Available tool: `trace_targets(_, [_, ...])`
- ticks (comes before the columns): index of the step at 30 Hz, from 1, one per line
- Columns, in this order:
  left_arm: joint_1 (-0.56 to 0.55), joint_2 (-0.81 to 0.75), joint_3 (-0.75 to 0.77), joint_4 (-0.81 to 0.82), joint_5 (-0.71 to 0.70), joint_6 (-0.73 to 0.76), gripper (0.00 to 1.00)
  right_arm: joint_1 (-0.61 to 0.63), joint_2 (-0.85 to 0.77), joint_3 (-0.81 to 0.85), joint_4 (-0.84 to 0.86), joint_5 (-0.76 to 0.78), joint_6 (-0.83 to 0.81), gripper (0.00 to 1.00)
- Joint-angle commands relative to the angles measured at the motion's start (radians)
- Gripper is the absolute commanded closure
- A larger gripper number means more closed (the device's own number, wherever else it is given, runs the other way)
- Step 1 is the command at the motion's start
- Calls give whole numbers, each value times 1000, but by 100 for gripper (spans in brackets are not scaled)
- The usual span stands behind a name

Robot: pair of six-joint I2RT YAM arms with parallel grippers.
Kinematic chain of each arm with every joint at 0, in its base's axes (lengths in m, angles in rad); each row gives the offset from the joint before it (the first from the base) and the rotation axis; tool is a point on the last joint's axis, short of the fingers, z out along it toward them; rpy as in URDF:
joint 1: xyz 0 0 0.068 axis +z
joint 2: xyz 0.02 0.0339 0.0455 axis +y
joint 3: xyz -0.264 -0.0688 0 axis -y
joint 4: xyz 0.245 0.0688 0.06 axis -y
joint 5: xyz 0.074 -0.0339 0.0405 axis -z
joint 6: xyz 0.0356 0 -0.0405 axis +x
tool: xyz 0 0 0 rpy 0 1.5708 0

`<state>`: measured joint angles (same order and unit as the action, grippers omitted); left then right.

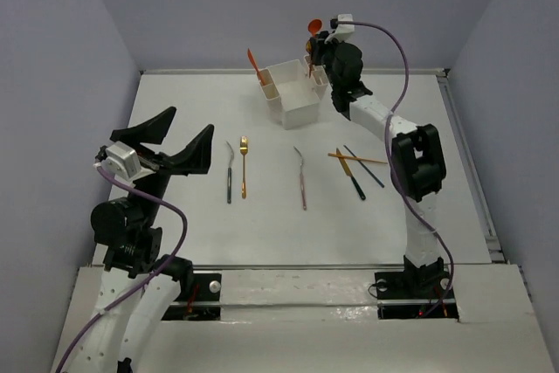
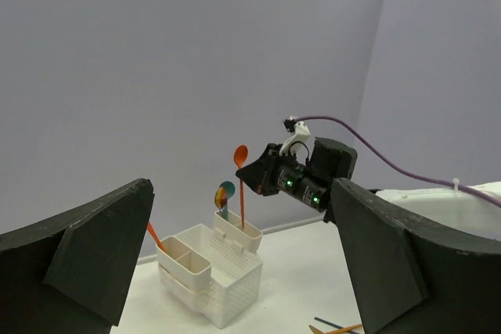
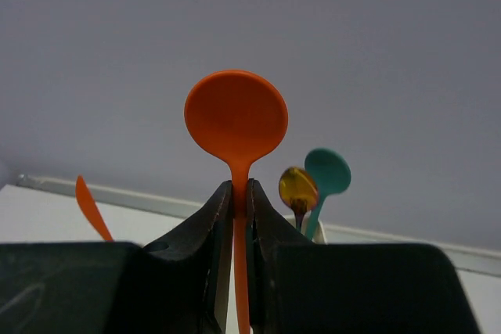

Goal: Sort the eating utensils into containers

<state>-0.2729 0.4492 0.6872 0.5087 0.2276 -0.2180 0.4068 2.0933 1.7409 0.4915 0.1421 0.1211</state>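
The white container box (image 1: 293,93) stands at the back middle of the table and also shows in the left wrist view (image 2: 211,279). My right gripper (image 3: 239,201) is shut on the stem of an orange spoon (image 3: 236,119), held upright with its lower end in the box's narrow right compartment (image 2: 239,228). A teal spoon (image 3: 327,171) and an amber spoon (image 3: 297,187) stand in that compartment. Another orange utensil (image 1: 252,63) leans in the left compartment. My left gripper (image 1: 175,141) is open and empty, raised over the left of the table.
On the table lie a black-handled silver fork (image 1: 229,172), a gold fork (image 1: 244,168), a purple-handled piece (image 1: 301,179), and crossed orange, black and dark pieces (image 1: 354,163) near the right arm. Grey walls close in the back and sides.
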Motion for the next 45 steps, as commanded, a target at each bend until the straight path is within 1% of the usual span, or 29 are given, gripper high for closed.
trace_targets(1, [9,26,34,53,-2,9,1,6,125,175,258,68,-75,100])
trace_targets(2, [9,28,32,53,-2,9,1,6,170,230,271,73,-96,100])
trace_targets(5, [18,31,32,53,-4,9,1,-5,236,308,291,86,-109,100])
trace_targets(9, [27,49,34,53,-5,11,1,-16,298,371,288,100,-110,100])
trace_targets(10, [28,57,32,53,-5,12,1,-16,309,394,288,105,-139,100])
trace_targets(18, [38,79,32,53,6,9,1,-34,355,443,303,106,-141,100])
trace_targets(21, [38,80,32,53,9,11,1,-34,370,441,303,105,-156,100])
trace_targets(24, [47,80,34,53,10,11,1,-34,367,393,328,103,-163,100])
trace_targets(33, [47,80,31,53,12,11,1,-34,367,319,340,73,-126,100])
trace_targets(36, [57,77,32,53,12,9,1,-34,360,299,334,60,-124,91])
trace_targets(37, [57,72,31,53,10,9,1,-34,350,284,329,60,-126,84])
trace_targets(39, [57,72,31,53,13,9,1,-34,334,255,338,54,-130,74])
trace_targets(40, [57,71,31,53,13,8,1,-34,311,235,349,54,-132,60])
trace_targets(41, [57,71,31,53,15,9,1,-34,298,203,360,48,-133,55])
trace_targets(42, [57,71,31,53,15,9,1,-34,286,192,357,47,-135,52])
trace_targets(45, [57,65,29,53,18,6,1,-34,234,168,329,30,-135,50])
